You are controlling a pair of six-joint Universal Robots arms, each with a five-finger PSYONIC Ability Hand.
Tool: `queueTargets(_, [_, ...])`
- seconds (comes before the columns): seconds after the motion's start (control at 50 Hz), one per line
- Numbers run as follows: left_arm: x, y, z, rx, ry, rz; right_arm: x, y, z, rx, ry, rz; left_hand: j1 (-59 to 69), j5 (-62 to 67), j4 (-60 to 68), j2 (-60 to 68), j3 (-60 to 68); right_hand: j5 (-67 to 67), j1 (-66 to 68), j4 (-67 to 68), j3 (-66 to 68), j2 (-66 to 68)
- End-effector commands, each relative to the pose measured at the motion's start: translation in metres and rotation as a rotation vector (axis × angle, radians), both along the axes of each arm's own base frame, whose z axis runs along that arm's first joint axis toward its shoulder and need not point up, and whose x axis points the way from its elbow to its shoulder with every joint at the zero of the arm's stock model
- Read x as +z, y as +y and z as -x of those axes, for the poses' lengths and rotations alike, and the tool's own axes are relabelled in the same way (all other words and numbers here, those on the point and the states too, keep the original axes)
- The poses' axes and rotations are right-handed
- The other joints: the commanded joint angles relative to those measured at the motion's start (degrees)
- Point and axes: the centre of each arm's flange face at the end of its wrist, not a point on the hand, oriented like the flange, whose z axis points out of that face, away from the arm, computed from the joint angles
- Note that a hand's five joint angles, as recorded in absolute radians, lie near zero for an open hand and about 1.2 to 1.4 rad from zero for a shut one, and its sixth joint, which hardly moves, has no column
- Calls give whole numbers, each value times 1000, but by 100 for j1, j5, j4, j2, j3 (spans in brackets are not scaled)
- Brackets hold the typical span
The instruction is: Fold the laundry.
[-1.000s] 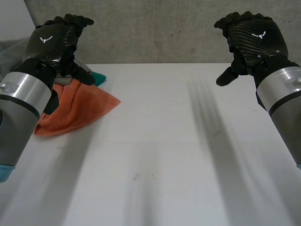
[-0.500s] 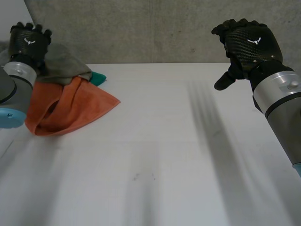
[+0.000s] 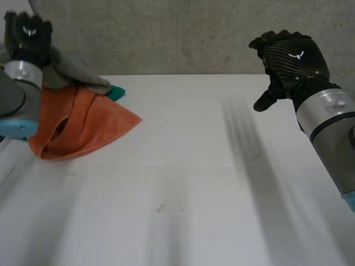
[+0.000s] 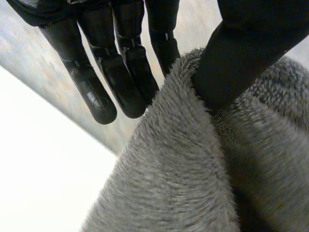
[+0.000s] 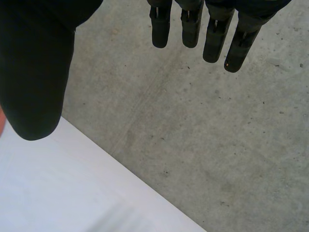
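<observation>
Step in hand: drawing one piece off the heap; no fold begun.

Upper left of head view: left hand (image 3: 28, 39) raised near the table's far corner, grey cloth (image 3: 72, 75) hanging from it down onto the heap. Beneath: orange cloth (image 3: 89, 122) crumpled on table (image 3: 194, 166), one corner pointing toward centre frame. Teal cloth (image 3: 115, 92) peeking out just behind it.

Left wrist view: thumb (image 4: 241, 58) sunk into the grey fleece, fingers (image 4: 125, 82) straight on the far side of the cloth's edge. Read as a pinch of that edge between thumb and fingers. Finger-side contact partly hidden by fleece, so probably, not surely.

Upper right of head view: right hand (image 3: 291, 58) hovering above table, well apart from all cloth. In its own wrist view, fingers straight, thumb spread wide, nothing held.

Centre and lower frame: bare table, room enough for spreading.

Next move, as judged: carry grey cloth clear of orange cloth to centre and lay flat; bring right hand across for a second corner ahead of any fold. Risk: orange cloth dragged along if the two catch.
</observation>
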Motion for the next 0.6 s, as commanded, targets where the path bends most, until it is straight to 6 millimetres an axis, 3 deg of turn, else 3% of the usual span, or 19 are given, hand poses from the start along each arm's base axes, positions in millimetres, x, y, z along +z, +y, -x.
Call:
queueTargets(0.02, [52, 66, 61, -209, 118, 74, 2, -2, 2, -8, -5, 5, 1575, 1521, 1137, 1170, 1206, -338, -130, -334, -241, -282])
queueTargets(0.08, [46, 96, 94, -325, 148, 25, 5, -3, 2, -8, -10, 13, 1575, 1521, 1137, 1170, 1206, -338, -130, -334, -241, -282])
queueTargets(0.1, [40, 117, 114, -403, 173, -18, 6, -3, 3, -11, -11, 15, 1575, 1521, 1137, 1170, 1206, -338, -130, -334, -241, -282])
queueTargets(0.18, [13, 165, 156, -571, 235, -172, 10, -2, 3, -12, -15, 25, 1575, 1521, 1137, 1170, 1206, -338, -130, -334, -241, -282])
queueTargets(0.26, [-22, 191, 172, -649, 284, -355, 11, -2, 3, -12, -17, 29, 1575, 1521, 1137, 1170, 1206, -338, -130, -334, -241, -282])
queueTargets(0.3, [-44, 197, 177, -660, 295, -449, 12, -3, 3, -14, -18, 31, 240, 186, -199, -166, -129, -338, -130, -334, -241, -282])
queueTargets(0.32, [-65, 204, 183, -670, 293, -536, 12, -3, 3, -14, -16, 31, -1783, -1838, -2222, -2189, -2152, -338, -130, -334, -241, -282])
queueTargets(0.34, [-74, 210, 186, -678, 289, -576, 12, -3, 3, -14, -16, 31, -3136, -3190, -3574, -3541, -3505, -338, -130, -334, -241, -282])
queueTargets(0.38, [-82, 219, 190, -690, 282, -633, 12, -3, 3, -13, -16, 35, -5425, -5479, -5863, -5830, -5794, -338, -130, -334, -241, -282])
queueTargets(0.46, [-82, 223, 187, -680, 276, -694, 12, -6, 1, -8, -14, 34, -5420, -5475, -5859, -5826, -5789, -338, -130, -334, -241, -282])
queueTargets(0.52, [-62, 211, 171, -631, 293, -659, 7, -8, 0, -6, 1, 20, -5387, -5441, -5825, -5792, -5756, -338, -130, -334, -241, -282])
queueTargets(0.6, [-38, 189, 142, -558, 333, -599, -15, -10, -10, 39, 102, -27, -5303, -5357, -5741, -5708, -5672, -338, -130, -334, -241, -282])
